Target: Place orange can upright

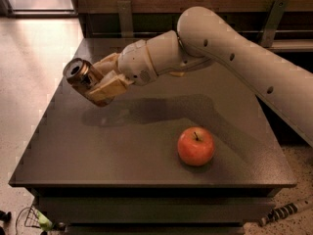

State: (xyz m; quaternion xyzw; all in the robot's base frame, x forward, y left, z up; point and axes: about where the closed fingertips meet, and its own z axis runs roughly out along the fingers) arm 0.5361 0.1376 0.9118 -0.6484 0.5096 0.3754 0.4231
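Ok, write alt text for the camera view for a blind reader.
A white robot arm grips in its tan two-finger gripper a small bronze-orange metal drink can, tilted with its silver end toward the camera, above the left side of a dark grey table. A round red-orange apple sits near the table's front right.
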